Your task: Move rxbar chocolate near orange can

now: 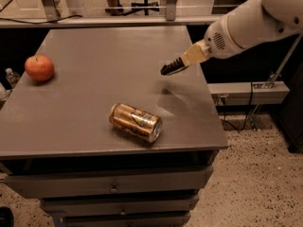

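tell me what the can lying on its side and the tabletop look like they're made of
The orange can: likely thin metal, glossy gold skin, bright glints, silvery rim. The table: matte grey, painted metal or laminate, can't tell which. The gripper hovers above the table, beyond the can.

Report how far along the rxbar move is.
Nothing looks done: no rxbar lies beside the orange can, which lies on its side on the table. The gripper hangs above the table's right side. Whether it holds the rxbar, I cannot tell. Placing it remains.
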Controlling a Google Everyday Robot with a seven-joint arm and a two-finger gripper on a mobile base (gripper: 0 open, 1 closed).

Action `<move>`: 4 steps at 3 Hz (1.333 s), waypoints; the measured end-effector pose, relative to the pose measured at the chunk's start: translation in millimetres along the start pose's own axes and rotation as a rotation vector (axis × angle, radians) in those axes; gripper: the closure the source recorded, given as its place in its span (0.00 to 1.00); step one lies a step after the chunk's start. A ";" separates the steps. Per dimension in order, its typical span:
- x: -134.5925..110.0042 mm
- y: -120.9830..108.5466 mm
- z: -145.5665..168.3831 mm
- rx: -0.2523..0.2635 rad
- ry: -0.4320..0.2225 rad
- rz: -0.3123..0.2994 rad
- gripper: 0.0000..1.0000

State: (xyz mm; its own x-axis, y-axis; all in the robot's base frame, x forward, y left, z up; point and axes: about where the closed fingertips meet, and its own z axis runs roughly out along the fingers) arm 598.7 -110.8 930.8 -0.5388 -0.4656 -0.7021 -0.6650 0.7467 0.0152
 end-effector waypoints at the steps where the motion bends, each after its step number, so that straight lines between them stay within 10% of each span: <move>1: 26.9 -1.9 -9.1 -0.005 0.042 0.058 1.00; 4: 77.0 32.3 -17.0 -0.097 0.162 0.205 1.00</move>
State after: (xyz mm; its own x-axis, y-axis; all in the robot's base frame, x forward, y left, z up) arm 526.9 -130.5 889.3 -0.7375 -0.3856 -0.5545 -0.5761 0.7877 0.2185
